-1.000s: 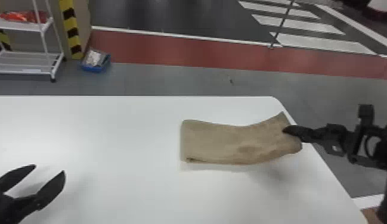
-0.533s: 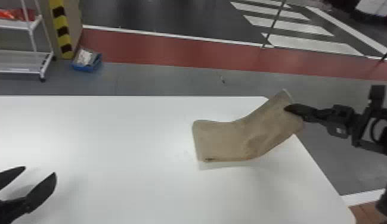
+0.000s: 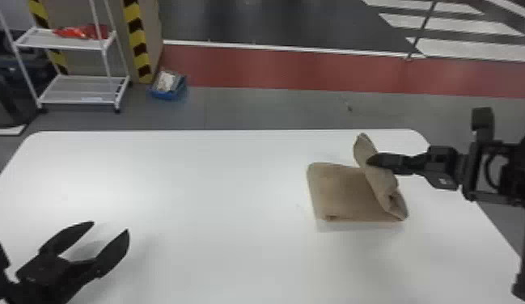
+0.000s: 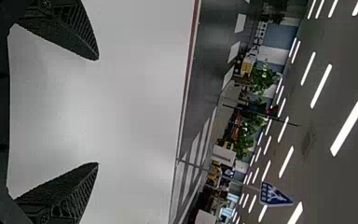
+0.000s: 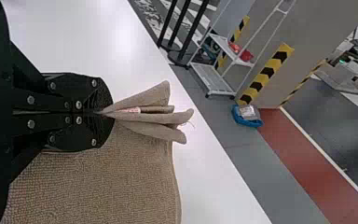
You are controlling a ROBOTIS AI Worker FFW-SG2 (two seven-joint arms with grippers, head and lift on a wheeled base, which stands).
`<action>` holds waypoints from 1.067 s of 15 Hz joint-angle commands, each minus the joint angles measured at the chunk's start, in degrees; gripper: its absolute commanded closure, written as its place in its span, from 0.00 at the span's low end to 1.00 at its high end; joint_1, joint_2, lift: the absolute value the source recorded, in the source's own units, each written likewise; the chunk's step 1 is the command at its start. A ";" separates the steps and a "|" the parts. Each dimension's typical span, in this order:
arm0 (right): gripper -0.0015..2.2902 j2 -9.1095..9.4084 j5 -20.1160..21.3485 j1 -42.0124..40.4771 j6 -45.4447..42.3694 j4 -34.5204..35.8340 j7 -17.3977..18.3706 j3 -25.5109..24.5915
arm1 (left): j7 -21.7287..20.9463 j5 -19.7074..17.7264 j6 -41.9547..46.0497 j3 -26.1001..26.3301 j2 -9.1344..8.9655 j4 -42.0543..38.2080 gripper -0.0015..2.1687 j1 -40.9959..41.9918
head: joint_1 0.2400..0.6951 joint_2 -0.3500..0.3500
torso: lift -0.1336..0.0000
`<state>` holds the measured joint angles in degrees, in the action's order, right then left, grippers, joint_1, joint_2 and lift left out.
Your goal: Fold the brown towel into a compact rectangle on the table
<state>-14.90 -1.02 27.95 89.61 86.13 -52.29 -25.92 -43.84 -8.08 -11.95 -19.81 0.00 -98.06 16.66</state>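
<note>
1. My right gripper is clamped on a raised, layered flap of the brown towel; the rest lies on the right side of the white table.
2. Its black fingers block my view of some pinched cloth.
3. My left gripper gapes over the table's near left.
4. Beyond the table, I see a white rack, a striped pillar and a blue bin.

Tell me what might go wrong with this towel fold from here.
The brown towel layers fan out beyond the closed jaws of the right gripper, so one could slip or bunch up.
The raised end slants over the flat part, so it may land crooked.
The left gripper is open and away from the towel, so the unpinned flat part might drag along the table.
</note>
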 commanded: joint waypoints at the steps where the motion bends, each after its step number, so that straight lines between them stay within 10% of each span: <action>1: 0.66 2.07 1.10 0.09 0.47 0.00 1.05 2.36 | 0.16 0.17 0.38 0.04 -0.15 0.33 0.03 -0.13 | 1.00 0.36 | 0.07; 12: 0.64 8.31 2.42 -0.35 -3.87 -3.78 5.36 8.43 | 0.16 0.26 1.26 -0.05 -0.15 1.12 0.03 -0.31 | 1.00 0.52 | 0.07; 14: 0.16 9.01 2.33 -0.88 -4.39 -3.78 5.36 8.96 | 0.08 0.26 1.26 -0.05 -0.15 1.12 0.03 -0.22 | 1.00 0.54 | 0.07; 16: 0.00 9.28 1.46 -1.32 -4.74 -3.78 5.36 8.87 | 0.08 0.26 1.44 -0.05 -0.15 1.03 0.03 -0.13 | 1.00 0.55 | 0.07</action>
<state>-5.83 1.12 26.90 85.11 82.36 -46.92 -17.00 -43.77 -7.82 -10.63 -19.86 0.00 -96.95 16.48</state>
